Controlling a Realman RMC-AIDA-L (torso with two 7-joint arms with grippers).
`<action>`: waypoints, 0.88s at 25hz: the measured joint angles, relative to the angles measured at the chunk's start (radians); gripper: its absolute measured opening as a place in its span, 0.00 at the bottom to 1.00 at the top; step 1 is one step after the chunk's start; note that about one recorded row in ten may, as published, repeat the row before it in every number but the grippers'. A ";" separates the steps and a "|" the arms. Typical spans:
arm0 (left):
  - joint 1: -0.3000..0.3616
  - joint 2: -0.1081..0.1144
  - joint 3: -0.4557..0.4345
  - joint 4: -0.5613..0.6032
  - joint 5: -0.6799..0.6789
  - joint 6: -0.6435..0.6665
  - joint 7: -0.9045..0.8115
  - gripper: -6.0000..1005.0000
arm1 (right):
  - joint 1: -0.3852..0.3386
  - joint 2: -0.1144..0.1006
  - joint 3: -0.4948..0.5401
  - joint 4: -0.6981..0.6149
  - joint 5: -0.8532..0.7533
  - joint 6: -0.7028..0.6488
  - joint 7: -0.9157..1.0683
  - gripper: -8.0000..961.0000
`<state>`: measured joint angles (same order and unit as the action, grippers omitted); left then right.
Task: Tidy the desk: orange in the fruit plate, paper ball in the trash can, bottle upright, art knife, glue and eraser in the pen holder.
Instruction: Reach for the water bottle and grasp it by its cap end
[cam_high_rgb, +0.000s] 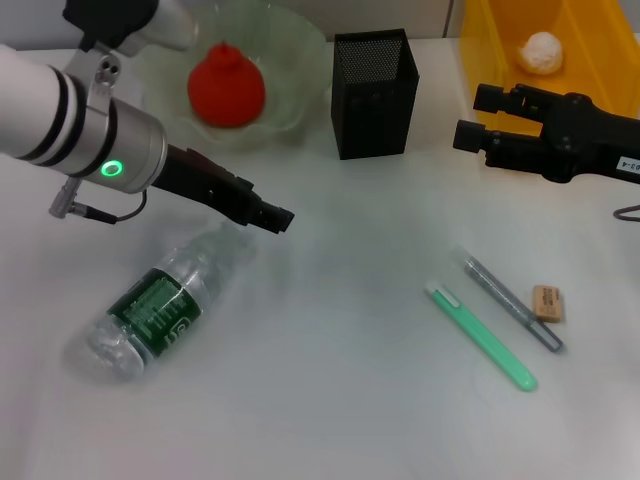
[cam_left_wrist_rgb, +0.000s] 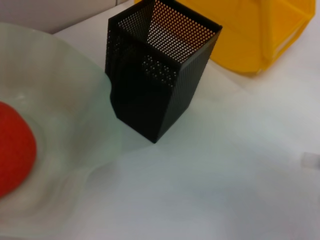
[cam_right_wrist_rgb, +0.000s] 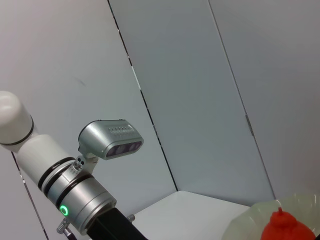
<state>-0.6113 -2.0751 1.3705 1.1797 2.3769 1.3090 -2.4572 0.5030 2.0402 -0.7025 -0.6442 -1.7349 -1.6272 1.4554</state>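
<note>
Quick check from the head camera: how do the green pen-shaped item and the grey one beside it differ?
The green pen-shaped item is pale mint green, longer and thicker; the grey pen-shaped item is dark grey, thinner and shorter. The grey one lies closer to the eraser, nearly touching it; the green one lies on its other side, farther off. Both lie flat on the desk, roughly parallel, outside the pen holder.

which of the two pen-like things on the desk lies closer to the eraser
The grey one: its far end lies right beside the tan eraser. The light green one lies on the grey one's other side, farther from the eraser.
</note>
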 joint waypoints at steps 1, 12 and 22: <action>-0.002 0.000 0.011 0.003 0.010 -0.008 -0.015 0.72 | 0.000 0.000 0.000 0.000 0.000 0.000 0.000 0.84; -0.026 -0.002 0.101 -0.004 0.120 -0.037 -0.126 0.72 | -0.001 0.000 0.000 0.003 -0.006 0.002 -0.001 0.84; -0.061 -0.004 0.142 -0.034 0.196 -0.043 -0.188 0.72 | -0.001 0.000 0.000 0.006 -0.009 0.002 -0.002 0.84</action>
<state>-0.6720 -2.0790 1.5130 1.1456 2.5727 1.2664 -2.6456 0.5015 2.0402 -0.7026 -0.6380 -1.7441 -1.6251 1.4533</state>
